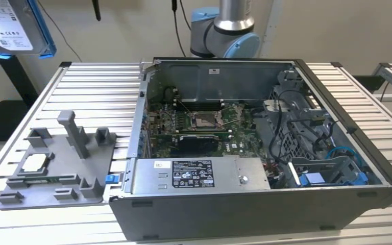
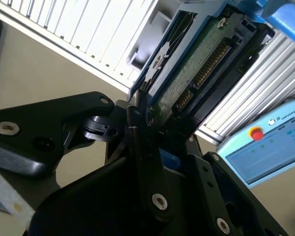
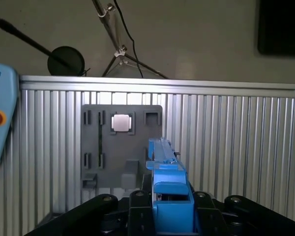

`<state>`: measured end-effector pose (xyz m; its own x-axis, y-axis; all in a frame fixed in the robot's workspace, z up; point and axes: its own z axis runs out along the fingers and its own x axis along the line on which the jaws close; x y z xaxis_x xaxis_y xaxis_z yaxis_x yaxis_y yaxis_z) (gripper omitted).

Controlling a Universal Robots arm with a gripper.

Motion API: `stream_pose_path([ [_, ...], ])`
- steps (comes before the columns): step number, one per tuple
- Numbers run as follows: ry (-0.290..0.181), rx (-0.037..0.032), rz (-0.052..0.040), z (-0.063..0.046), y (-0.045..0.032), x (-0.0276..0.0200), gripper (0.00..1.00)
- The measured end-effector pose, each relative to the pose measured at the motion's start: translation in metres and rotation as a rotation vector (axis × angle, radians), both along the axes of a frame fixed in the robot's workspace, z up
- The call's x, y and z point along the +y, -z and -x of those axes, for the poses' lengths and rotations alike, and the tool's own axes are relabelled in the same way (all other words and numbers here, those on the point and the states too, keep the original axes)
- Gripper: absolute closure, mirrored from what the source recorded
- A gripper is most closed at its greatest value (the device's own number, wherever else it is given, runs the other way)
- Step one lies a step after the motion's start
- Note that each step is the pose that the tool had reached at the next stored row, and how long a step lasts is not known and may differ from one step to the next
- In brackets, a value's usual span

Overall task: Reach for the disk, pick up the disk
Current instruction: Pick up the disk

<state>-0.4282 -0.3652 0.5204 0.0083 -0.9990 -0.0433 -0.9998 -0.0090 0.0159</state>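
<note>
The disk (image 1: 16,28) hangs high in the air at the exterior view's upper left, above the slatted table, its white label facing the camera and blue rails along its sides. In the second wrist view the disk (image 2: 201,64) shows its green circuit board and connector, with my gripper (image 2: 152,123) shut on its end between black fingers (image 2: 137,128). In the first wrist view the disk (image 3: 163,157) stands edge-on with its blue rail rising from my gripper (image 3: 169,206).
An open computer case (image 1: 332,204) stands on the slatted table (image 1: 94,87), with a grey labelled box (image 1: 196,173) inside at the front. Beside it lies a grey fixture plate (image 1: 80,171) (image 3: 137,123) carrying a small silver chip (image 1: 32,162) (image 3: 122,123). A control pendant (image 2: 270,147) sits past the table edge.
</note>
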Motion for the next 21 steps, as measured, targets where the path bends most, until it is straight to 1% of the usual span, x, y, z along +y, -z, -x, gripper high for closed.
stream_pose_path([
  [10,0.0,0.0,0.0,-0.017,0.0,0.0,1.0],
  [16,0.0,0.0001,0.0001,-0.03,-0.0001,0.0,1.0],
  [21,0.0,0.0001,0.0,-0.042,-0.0001,0.0,1.0],
])
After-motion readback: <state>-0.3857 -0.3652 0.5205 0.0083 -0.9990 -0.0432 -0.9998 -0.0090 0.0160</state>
